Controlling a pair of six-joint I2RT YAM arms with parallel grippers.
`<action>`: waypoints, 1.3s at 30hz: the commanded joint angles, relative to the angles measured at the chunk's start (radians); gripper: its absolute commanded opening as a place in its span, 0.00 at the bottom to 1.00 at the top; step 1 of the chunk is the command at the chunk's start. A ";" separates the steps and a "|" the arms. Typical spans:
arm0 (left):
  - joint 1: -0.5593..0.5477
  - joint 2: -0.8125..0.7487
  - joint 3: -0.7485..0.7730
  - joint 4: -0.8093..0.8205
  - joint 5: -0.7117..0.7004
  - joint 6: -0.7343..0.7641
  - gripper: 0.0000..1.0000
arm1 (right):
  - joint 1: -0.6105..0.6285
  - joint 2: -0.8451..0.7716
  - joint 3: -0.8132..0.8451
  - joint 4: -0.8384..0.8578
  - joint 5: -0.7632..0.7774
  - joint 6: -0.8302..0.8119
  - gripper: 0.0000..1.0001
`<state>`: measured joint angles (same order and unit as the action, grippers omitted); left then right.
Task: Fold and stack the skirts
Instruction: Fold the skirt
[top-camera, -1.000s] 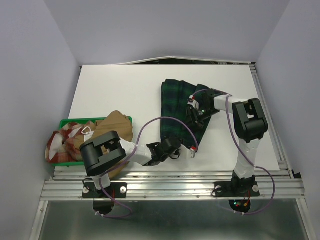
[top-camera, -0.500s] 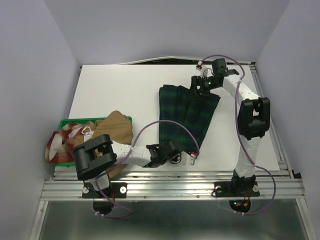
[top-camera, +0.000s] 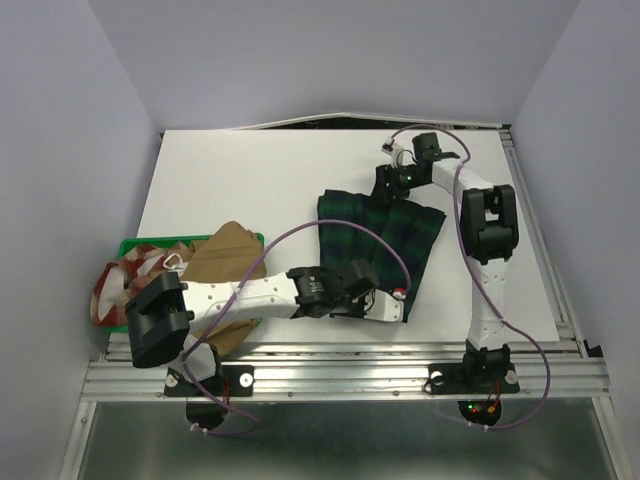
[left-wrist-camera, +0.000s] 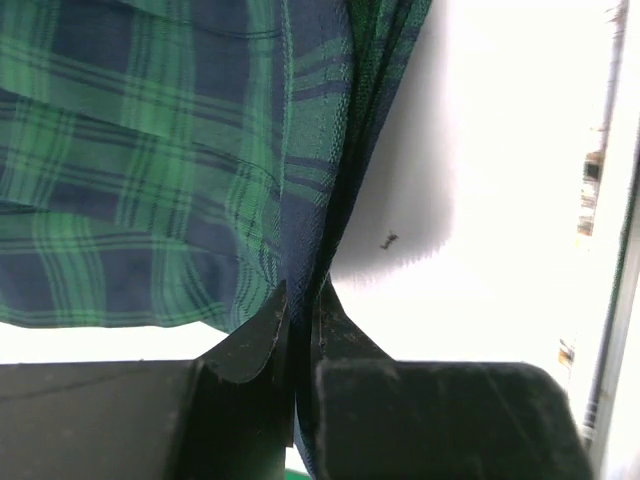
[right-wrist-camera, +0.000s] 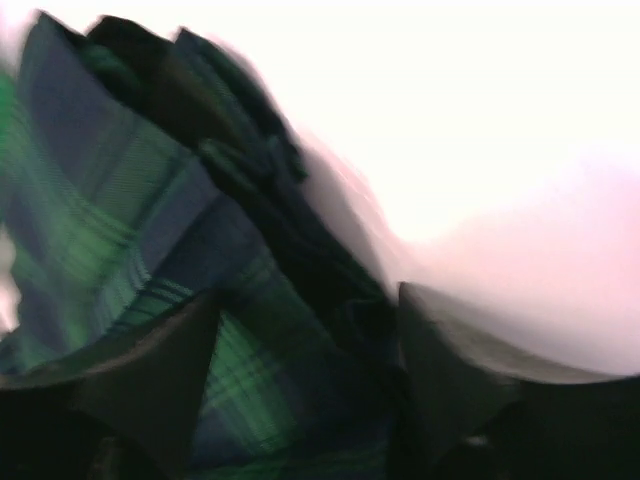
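The dark green-and-navy tartan skirt (top-camera: 375, 235) lies on the white tabletop (top-camera: 240, 180), right of centre, in a long folded band running from 12 o'clock to 6 o'clock and widest at its far end. The left claw (top-camera: 396, 301) sits at the skirt's 6 o'clock corner, its arm reaching in low from 9 o'clock. In the left wrist view its two dark fingers (left-wrist-camera: 258, 335) are pinched almost together on a thick fold of the tartan, the layered edge running straight up from between them. Bare tabletop shows at 3 o'clock of that edge.

The right claw (top-camera: 384, 181) is at the skirt's 12 o'clock end, over the middle of the far edge. Its wrist view is heavily blurred: the fingers (right-wrist-camera: 150, 370) stand some way apart with bunched tartan between them. They are still closing around the cloth and do not grip it yet.

At 8 o'clock on the tabletop the plain tan-brown skirt (top-camera: 228, 255) is heaped partly over the green tray (top-camera: 140, 241) and partly on the tabletop. The red-and-cream checked skirt (top-camera: 125, 280) is crumpled in the tray at 9 o'clock of the tan one – touching it and spilling over the tray's left rim
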<state>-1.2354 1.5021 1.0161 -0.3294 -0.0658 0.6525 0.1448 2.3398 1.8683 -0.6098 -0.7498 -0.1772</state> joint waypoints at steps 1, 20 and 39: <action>-0.006 -0.057 0.130 -0.180 0.058 -0.042 0.00 | 0.042 -0.059 -0.130 -0.016 -0.060 -0.111 0.69; 0.137 0.073 0.355 -0.125 -0.034 0.075 0.00 | 0.170 -0.266 -0.567 0.012 -0.252 -0.145 0.34; 0.206 0.230 0.133 0.366 -0.166 0.144 0.00 | 0.179 -0.240 -0.526 0.010 -0.304 -0.116 0.37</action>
<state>-1.0359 1.7264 1.1854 -0.1467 -0.1776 0.7628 0.3035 2.1002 1.3121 -0.5758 -1.0336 -0.2920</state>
